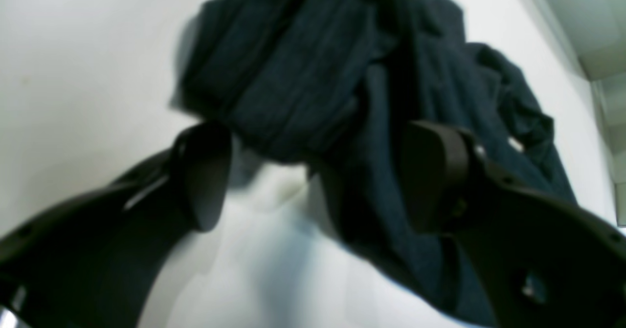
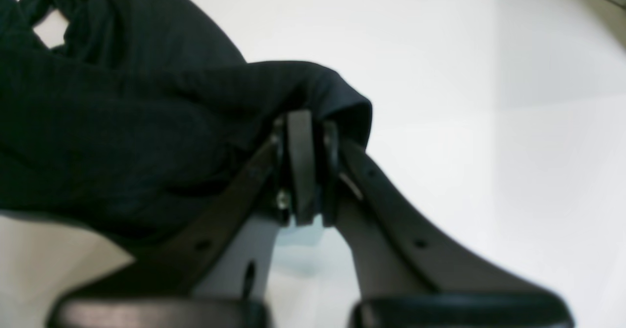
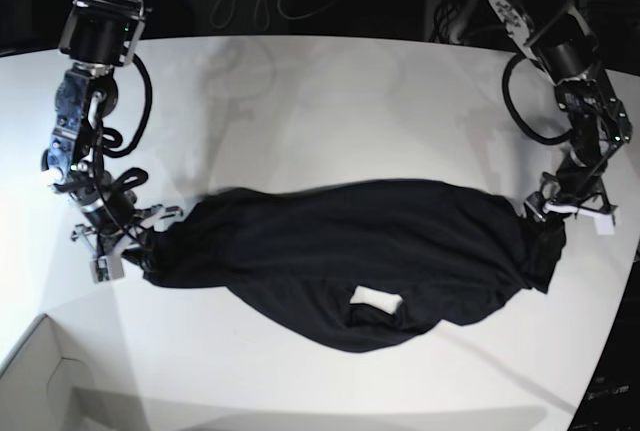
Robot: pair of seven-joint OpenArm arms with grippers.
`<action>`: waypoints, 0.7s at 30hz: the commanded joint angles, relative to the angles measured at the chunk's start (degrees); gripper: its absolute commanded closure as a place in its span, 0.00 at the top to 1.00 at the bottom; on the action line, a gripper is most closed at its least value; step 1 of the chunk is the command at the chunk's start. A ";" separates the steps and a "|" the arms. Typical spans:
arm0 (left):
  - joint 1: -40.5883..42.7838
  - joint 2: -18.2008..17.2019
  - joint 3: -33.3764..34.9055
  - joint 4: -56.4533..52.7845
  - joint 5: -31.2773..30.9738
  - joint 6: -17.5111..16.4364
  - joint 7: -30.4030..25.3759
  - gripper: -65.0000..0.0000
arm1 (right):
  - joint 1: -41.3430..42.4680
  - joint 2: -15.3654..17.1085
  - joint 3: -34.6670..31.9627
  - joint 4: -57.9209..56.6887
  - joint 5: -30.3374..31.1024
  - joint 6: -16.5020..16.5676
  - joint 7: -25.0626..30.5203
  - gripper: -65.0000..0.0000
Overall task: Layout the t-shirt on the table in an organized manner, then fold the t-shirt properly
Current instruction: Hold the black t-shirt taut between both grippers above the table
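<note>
Still early: t-shirt [image 3: 350, 251] stretched but rumpled across the worktop [image 3: 320, 101], no fold yet; right fingers [image 2: 305, 166] pinched on one end, left fingers [image 1: 313, 171] spread wide over the other

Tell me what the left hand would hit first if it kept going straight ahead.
Probably the t-shirt: bunched black fabric sits right ahead of the open left hand, though the blur hides how close.

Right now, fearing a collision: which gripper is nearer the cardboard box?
Right. The right gripper, shut on the t-shirt, is just beyond the box; the left gripper is at the garment's far end.
</note>
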 commanded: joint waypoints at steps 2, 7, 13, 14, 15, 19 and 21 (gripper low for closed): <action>-1.15 -0.89 -0.09 0.99 -1.02 -0.59 -1.38 0.79 | 1.33 0.70 0.19 0.94 1.02 -0.24 1.75 0.00; -1.15 -0.89 -0.09 0.99 -1.02 -0.76 -1.46 0.68 | 1.33 0.70 0.19 0.94 1.02 -0.24 1.75 0.00; -1.24 -1.07 -0.09 0.99 -1.02 -0.76 -1.64 0.22 | 1.33 0.70 0.19 0.94 1.02 -0.24 1.75 0.00; -1.24 -1.16 -0.09 0.99 -1.02 -0.76 -1.64 0.14 | 1.33 0.70 0.19 0.94 1.02 -0.24 1.75 0.00; -1.24 -1.16 -0.09 0.99 -1.02 -0.76 -1.64 0.08 | 1.33 0.70 0.19 0.94 1.02 -0.24 1.75 0.00; -1.24 -1.16 -0.09 2.22 -1.55 -1.20 -1.02 0.01 | 1.41 0.79 0.19 -0.64 0.93 -0.24 1.75 0.00; -0.54 -1.16 -0.09 4.50 -3.92 -1.20 -0.85 0.00 | 1.50 1.93 0.28 -2.05 0.93 -0.24 1.75 0.00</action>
